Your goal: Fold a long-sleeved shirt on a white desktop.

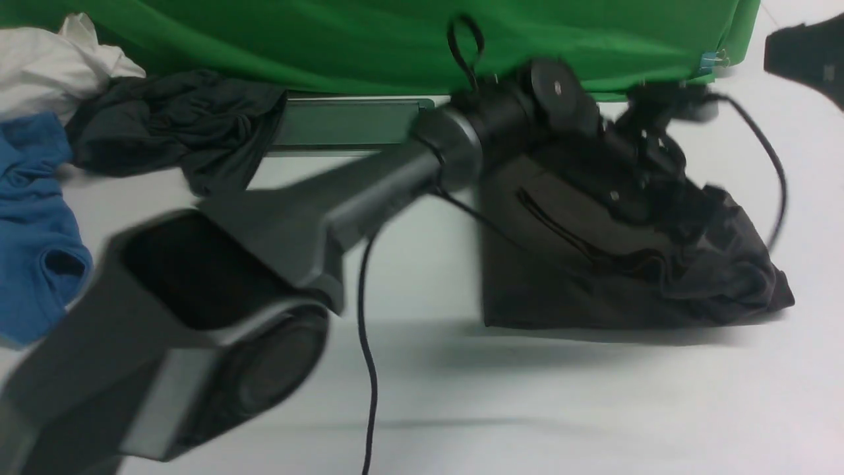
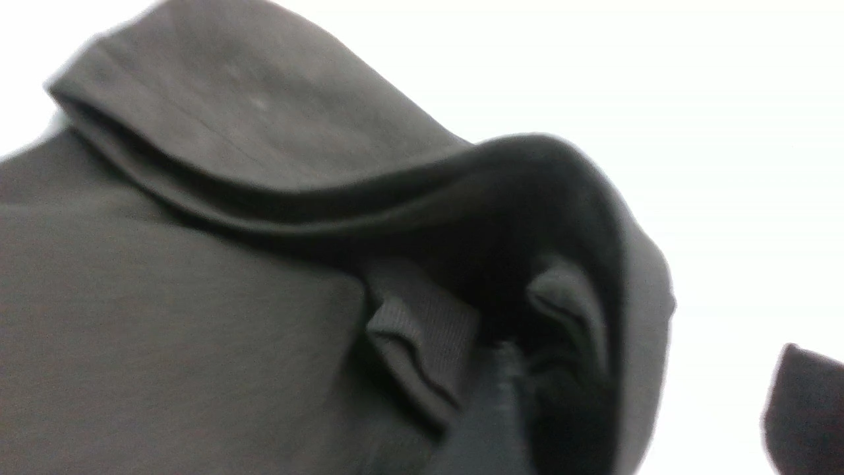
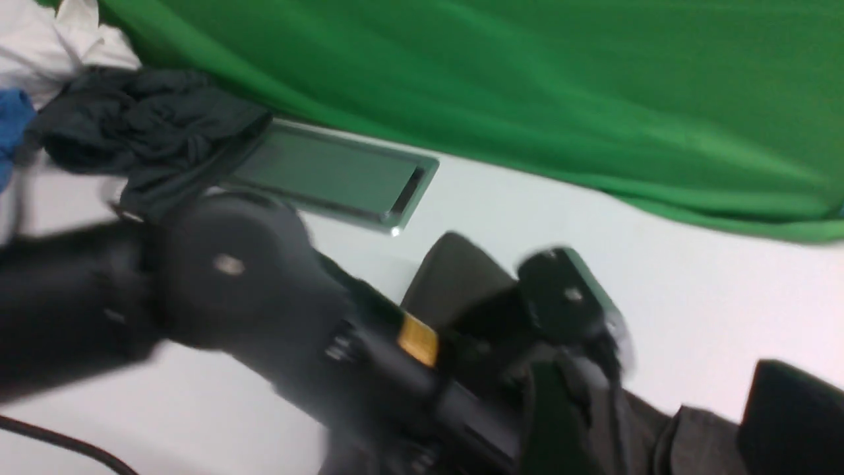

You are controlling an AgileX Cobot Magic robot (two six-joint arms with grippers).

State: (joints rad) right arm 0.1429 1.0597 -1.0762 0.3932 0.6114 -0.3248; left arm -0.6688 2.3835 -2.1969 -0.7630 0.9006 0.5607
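The long-sleeved shirt lies as a folded dark bundle on the right half of the white desktop; no lettering shows. My left arm reaches across from the near left, and its gripper hangs low over the bundle's right part. In the left wrist view this gripper is open. One finger sits among the loose folds and ribbed edge of the shirt, the other over bare table. My right gripper is at the far right, apart from the shirt. It is open, with cloth seen past it.
A crumpled charcoal garment, a blue garment and a white cloth are piled at the far left. The silver-framed cable-slot panel lies under the green backdrop. A black cable hangs from the left arm.
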